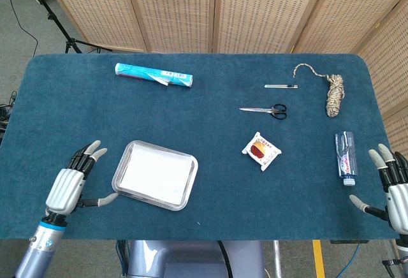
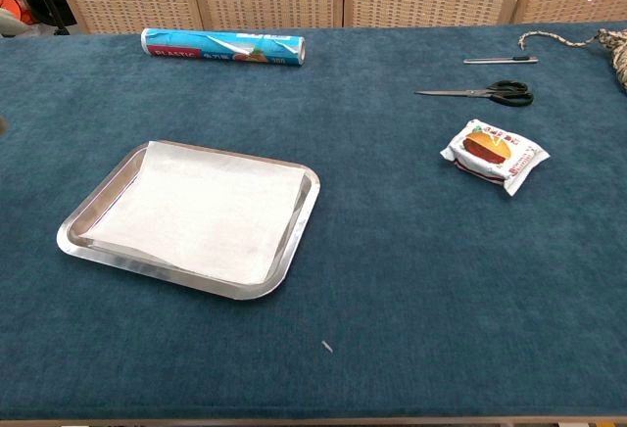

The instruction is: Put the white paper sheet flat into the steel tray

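Nearest the robot, the left hand (image 1: 65, 184) hovers with fingers spread, holding nothing, just left of the steel tray (image 1: 185, 187); the right hand (image 1: 392, 190) is likewise spread and empty at the tabletop's (image 1: 76, 109) right edge. The white paper sheet (image 2: 201, 210) lies flat inside the tray. Farther out sit a snack packet (image 2: 495, 155), scissors (image 2: 477, 92), and a plastic-wrap roll (image 2: 222, 47).

One steel tray (image 1: 121, 166); one white paper sheet (image 1: 155, 173); one pair of scissors (image 1: 264, 109); one snack packet (image 1: 262, 151); one twine bundle (image 1: 333, 93); one plastic-wrap roll (image 1: 153, 75); one bottle (image 1: 345, 156); one pen (image 1: 280, 86).
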### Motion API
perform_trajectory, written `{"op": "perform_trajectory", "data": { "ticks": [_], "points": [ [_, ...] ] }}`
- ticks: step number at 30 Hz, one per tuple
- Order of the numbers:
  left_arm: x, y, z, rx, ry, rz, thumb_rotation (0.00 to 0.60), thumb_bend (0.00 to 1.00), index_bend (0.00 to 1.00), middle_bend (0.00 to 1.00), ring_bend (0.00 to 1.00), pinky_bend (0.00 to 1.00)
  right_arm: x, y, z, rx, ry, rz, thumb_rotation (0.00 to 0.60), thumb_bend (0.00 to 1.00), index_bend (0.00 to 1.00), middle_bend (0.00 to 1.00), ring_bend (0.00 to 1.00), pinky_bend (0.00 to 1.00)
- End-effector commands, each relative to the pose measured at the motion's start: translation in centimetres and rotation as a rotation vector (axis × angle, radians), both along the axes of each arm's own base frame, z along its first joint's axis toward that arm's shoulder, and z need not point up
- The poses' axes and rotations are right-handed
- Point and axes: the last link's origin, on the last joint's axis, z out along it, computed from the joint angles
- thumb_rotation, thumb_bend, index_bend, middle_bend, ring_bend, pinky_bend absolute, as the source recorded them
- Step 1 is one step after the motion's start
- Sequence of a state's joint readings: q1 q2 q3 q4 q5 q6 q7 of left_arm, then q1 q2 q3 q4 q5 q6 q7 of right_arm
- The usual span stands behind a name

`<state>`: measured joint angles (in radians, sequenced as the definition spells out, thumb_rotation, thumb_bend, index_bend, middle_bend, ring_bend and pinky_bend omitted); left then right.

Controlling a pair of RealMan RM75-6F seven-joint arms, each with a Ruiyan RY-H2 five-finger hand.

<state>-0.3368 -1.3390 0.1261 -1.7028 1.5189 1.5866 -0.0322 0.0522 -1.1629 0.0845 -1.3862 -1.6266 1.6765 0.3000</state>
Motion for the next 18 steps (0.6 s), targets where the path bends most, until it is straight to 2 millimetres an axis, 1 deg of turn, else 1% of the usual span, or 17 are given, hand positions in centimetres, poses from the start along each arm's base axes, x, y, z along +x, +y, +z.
{"op": "perform_trajectory", "data": {
  "ticks": [1, 3, 5, 7, 11, 18],
  "points": [
    [-3.9, -1.9, 0.3, 0.113, -0.042, -0.011, 0.223, 0.00, 0.13, 0.00, 0.00, 0.10, 0.1, 0.0, -0.2, 0.006, 0.003, 0.008, 0.600, 0.00, 0.00, 0.00, 0.00, 0.00],
    [-4.6, -2.1, 0.3, 0.129, -0.041, -0.012, 0.224, 0.00, 0.13, 0.00, 0.00, 0.10, 0.2, 0.0, -0.3, 0.010, 0.006, 0.009, 0.600, 0.00, 0.00, 0.00, 0.00, 0.00],
    [-5.7, -2.4, 0.3, 0.145, -0.047, -0.005, 0.226, 0.00, 0.13, 0.00, 0.00, 0.10, 0.3, -0.1, -0.6, 0.020, 0.013, 0.012, 0.600, 0.00, 0.00, 0.00, 0.00, 0.00],
    [-6.2, -2.5, 0.4, 0.127, -0.053, -0.009, 0.232, 0.00, 0.13, 0.00, 0.00, 0.10, 0.4, -0.2, -0.9, 0.028, 0.019, 0.014, 0.600, 0.00, 0.00, 0.00, 0.00, 0.00],
    [-6.3, -2.5, 1.3, 0.130, -0.099, -0.020, 0.240, 0.00, 0.13, 0.00, 0.00, 0.10, 0.7, -0.3, -1.4, 0.044, 0.033, 0.019, 0.600, 0.00, 0.00, 0.00, 0.00, 0.00],
    [-6.5, -2.3, 1.5, 0.105, -0.142, -0.007, 0.242, 0.00, 0.13, 0.00, 0.00, 0.10, 0.7, -0.3, -1.6, 0.051, 0.041, 0.012, 0.600, 0.00, 0.00, 0.00, 0.00, 0.00]
  ]
}}
